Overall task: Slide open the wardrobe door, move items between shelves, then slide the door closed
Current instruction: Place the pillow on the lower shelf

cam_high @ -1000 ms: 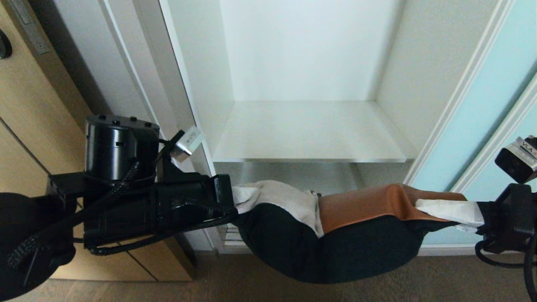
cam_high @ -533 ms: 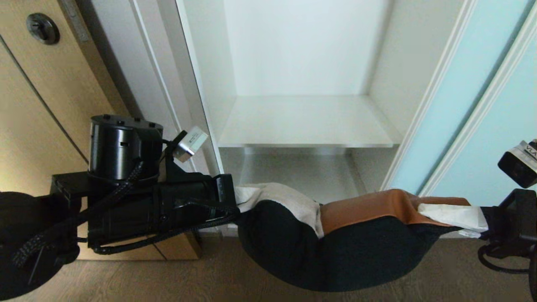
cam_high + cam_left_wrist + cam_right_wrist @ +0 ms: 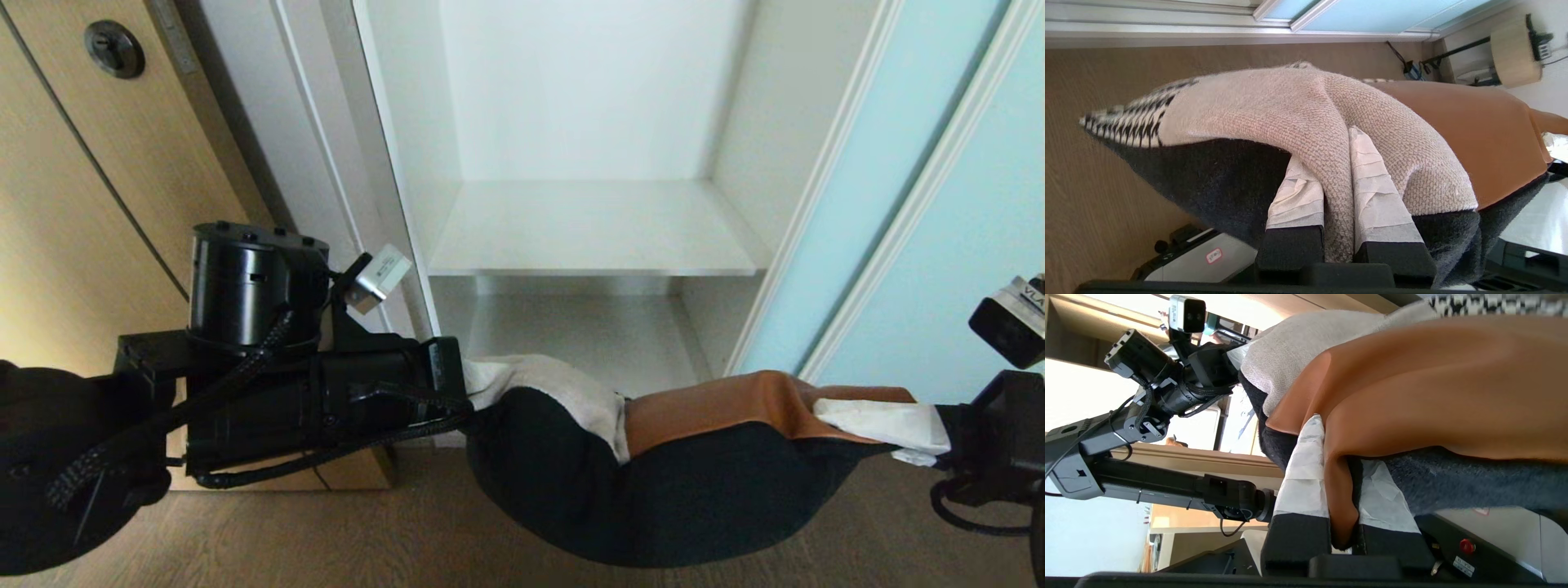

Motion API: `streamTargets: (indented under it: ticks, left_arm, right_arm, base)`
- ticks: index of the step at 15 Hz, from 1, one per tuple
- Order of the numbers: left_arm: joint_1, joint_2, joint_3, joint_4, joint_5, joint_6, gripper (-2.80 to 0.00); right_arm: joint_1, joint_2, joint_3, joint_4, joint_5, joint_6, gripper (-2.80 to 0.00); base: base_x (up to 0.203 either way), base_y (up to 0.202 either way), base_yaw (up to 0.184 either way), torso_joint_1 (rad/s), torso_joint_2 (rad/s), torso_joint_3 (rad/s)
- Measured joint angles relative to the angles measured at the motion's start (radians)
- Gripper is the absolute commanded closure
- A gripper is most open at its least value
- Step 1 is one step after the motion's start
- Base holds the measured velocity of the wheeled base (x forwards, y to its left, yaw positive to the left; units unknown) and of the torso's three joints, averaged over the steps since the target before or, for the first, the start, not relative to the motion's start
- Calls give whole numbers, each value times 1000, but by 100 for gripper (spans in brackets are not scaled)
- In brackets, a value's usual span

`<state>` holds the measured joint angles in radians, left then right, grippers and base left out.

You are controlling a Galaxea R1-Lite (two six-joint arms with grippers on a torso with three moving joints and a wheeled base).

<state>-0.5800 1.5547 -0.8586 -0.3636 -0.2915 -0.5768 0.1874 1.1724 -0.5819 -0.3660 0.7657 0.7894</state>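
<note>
Carrying square patchwork cushion (image 3: 653, 482) level | left claw (image 3: 478, 385), right claw (image 3: 898, 418) clenching opposite edges | hanging below, before white shelf board (image 3: 592, 233)

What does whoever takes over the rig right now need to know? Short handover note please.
Left hand: shut on the cushion's cream corner.
Right hand: shut on its rust-brown corner.
The cushion hangs sagging between both hands, in front of the open wardrobe, above the floor.
Sliding door: slid open to the right.
Upper shelf and lower shelf are bare.
Done: door opened, cushion picked up.
Left: set the cushion on a shelf, release, close the door.
</note>
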Motion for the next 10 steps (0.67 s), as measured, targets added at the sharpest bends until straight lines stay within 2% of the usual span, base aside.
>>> streamTargets:
  ticks: [2, 5, 10]
  left_arm:
    - [-2, 12, 0, 0, 16, 5, 0]
    - [-17, 31, 0, 5, 48, 52, 0]
    - [-22, 40, 4, 1, 47, 57, 0]
  right_arm:
    - [0, 4, 2, -1, 1, 0, 0]
    - [1, 10, 4, -1, 1, 0, 0]
    - [2, 14, 5, -1, 3, -1, 0]
  base:
    - [0, 0, 0, 0, 0, 0]
    - [0, 0, 0, 0, 0, 0]
    - [0, 0, 0, 0, 0, 0]
